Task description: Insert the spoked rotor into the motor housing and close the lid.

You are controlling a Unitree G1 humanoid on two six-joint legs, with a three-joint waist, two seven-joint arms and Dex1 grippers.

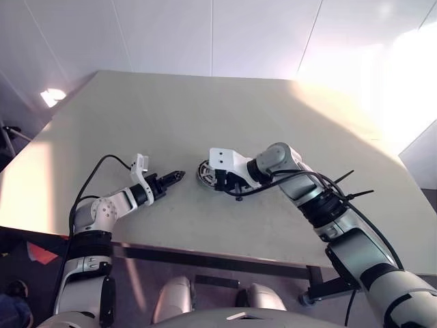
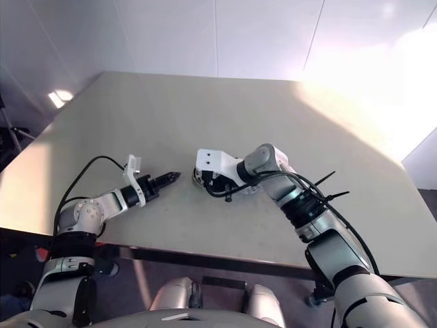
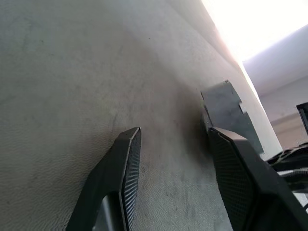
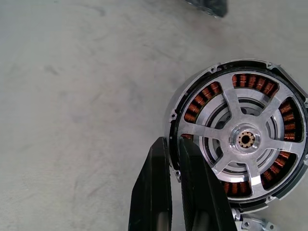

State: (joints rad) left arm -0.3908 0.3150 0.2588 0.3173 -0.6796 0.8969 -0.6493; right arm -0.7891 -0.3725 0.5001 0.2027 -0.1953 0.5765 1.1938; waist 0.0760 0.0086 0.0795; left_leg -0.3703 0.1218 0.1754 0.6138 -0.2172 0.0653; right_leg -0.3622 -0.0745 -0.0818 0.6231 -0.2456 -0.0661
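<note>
Near the middle of the desk lies the motor housing, with the spoked rotor already sitting inside it over the copper windings. At its rim is the right gripper, its fingers pressed almost together and pinching it. Well apart, the left gripper hovers low over bare desk, its fingers half open and empty.

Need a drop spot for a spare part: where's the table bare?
Bare: the far half of the table beyond both arms, and the near strip right of the right gripper. Crowded: centre, where the motor housing with spoked rotor sits, right gripper alongside.
</note>
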